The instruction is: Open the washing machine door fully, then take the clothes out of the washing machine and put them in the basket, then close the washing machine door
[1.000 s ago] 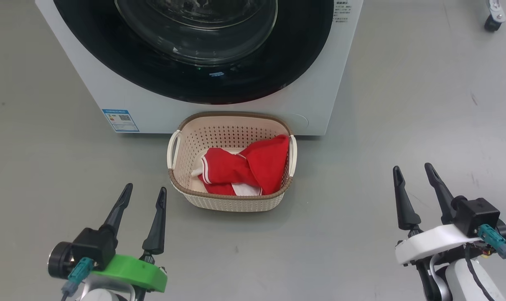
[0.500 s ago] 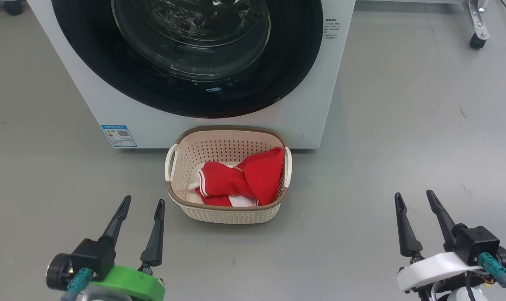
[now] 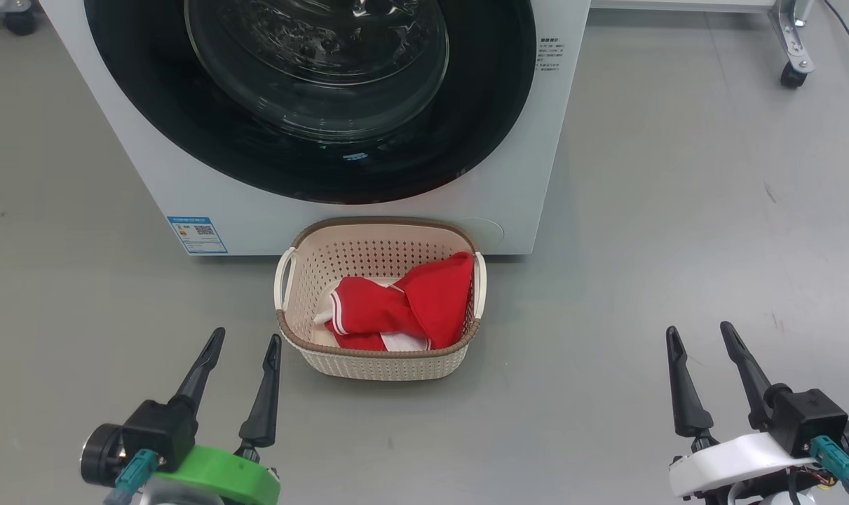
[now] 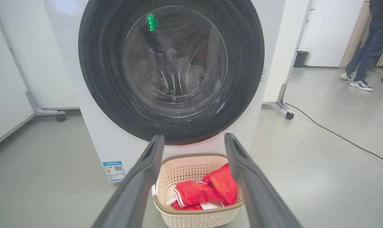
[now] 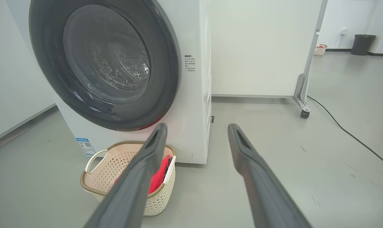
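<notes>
The grey floor spreads out all round. The washing machine stands on it at twelve o'clock in the head view, a big white box. The washing machine door lies flat against its front, with a wide glossy black rim around a bulging glass bowl. The perforated steel drum shows through the glass in the wrist views, and I can see no red inside it.

In the left wrist view, a person's legs in jeans and pale trainers stand well off at two o'clock. A white partition on a wheeled foot stands between them and the machine.

The basket sits on the floor just at the foot of the machine, at six o'clock below the door. It is cream, with perforated sides, a brown rim and white handles at three and nine o'clock. The clothes lie inside it, bright red with white striped trim, bunched towards the four o'clock side and reaching up to the rim there.

The left gripper, on its green mount, is at seven o'clock in the head view. Its fingers are spread and empty, near the basket but clear of it. The right gripper, on its white mount, is at five o'clock, well apart from the basket, likewise parted with nothing between the fingers.

A small blue label is stuck low on the machine's front, at ten o'clock from the basket.
</notes>
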{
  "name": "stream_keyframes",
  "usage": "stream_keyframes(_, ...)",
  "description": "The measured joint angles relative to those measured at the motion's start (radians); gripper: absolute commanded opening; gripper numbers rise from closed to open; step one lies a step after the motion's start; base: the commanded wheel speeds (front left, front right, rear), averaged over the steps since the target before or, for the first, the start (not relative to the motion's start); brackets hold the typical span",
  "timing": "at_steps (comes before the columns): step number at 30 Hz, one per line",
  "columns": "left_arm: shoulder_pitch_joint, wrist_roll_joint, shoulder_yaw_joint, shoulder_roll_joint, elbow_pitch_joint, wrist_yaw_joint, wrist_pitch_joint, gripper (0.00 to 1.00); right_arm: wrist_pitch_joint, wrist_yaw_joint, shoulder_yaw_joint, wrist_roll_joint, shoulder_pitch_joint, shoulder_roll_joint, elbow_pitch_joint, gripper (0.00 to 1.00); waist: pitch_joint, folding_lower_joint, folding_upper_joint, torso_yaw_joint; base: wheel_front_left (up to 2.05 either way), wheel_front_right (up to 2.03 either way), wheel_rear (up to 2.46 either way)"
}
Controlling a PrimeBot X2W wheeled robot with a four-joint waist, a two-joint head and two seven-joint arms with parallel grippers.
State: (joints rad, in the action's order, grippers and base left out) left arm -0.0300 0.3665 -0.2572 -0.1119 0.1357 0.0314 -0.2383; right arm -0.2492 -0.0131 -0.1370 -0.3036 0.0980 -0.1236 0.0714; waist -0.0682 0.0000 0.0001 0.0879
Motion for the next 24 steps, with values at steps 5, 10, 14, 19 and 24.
stream_keyframes(5, 0.0, 0.0, 0.0, 0.0, -0.008, 0.0, 0.001, 1.0, 0.0, -0.009, 0.0, 0.0, 0.018, -0.001, -0.015, 1.0, -0.001, 0.0, 0.0, 0.0, 0.0, 0.0, 0.0)
stream_keyframes(10, 0.0, 0.0, 0.0, 0.0, -0.012, 0.0, 0.001, 1.0, 0.0, -0.011, 0.0, 0.0, 0.019, -0.001, -0.028, 1.0, -0.002, 0.0, 0.0, 0.002, 0.0, 0.0, 0.0)
stream_keyframes(14, 0.001, 0.0, -0.002, 0.0, -0.014, -0.001, 0.001, 1.0, 0.0, -0.016, 0.0, 0.0, 0.027, -0.001, -0.034, 1.0, -0.002, 0.0, 0.0, 0.004, 0.0, 0.0, 0.0)
stream_keyframes(19, 0.001, 0.0, -0.002, 0.0, -0.015, -0.001, 0.001, 1.0, 0.002, -0.017, 0.001, 0.0, 0.036, -0.003, -0.044, 1.0, -0.001, 0.0, 0.0, 0.007, 0.0, 0.0, 0.0)
stream_keyframes(24, 0.001, 0.0, -0.003, 0.0, -0.016, -0.001, 0.001, 1.0, 0.003, -0.018, 0.002, 0.0, 0.036, -0.004, -0.055, 1.0, -0.002, 0.0, 0.0, 0.011, 0.0, 0.0, 0.0)
